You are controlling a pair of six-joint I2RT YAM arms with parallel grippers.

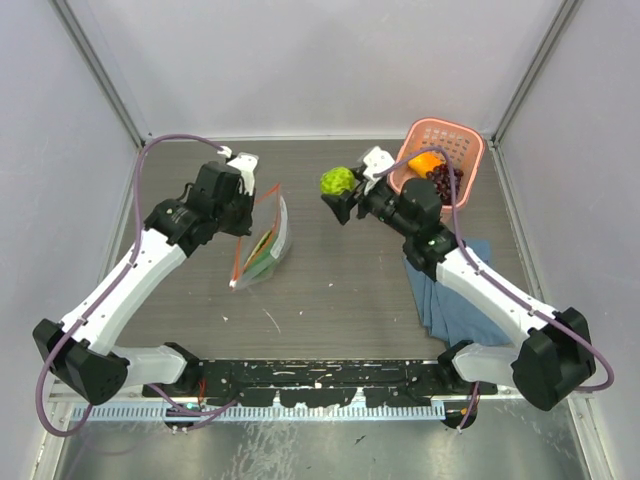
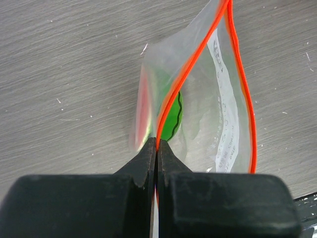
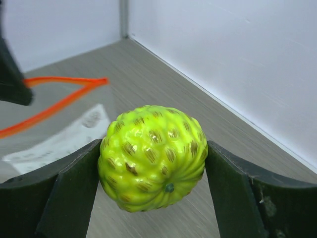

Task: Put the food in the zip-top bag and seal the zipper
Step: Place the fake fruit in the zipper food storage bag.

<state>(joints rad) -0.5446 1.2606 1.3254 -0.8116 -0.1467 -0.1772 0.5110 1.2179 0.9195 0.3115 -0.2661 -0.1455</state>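
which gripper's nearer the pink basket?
Right. The right gripper, shut on the green fruit, sits just left of the pink basket; the left gripper pinches the zipper of the zip-top bag, farther away.

All 3 views bright w/ even, diffuse light from above; shadows soft, faint on table [image 1: 330,290] in top view. Right wrist: small glare spots on green round fruit [image 3: 152,156], sharp; zipper [image 3: 54,99] at upper left blurred. Left wrist: zip-top bag [image 2: 218,99] has pale sheen, left gripper [image 2: 157,144] at bottom slightly out of focus.
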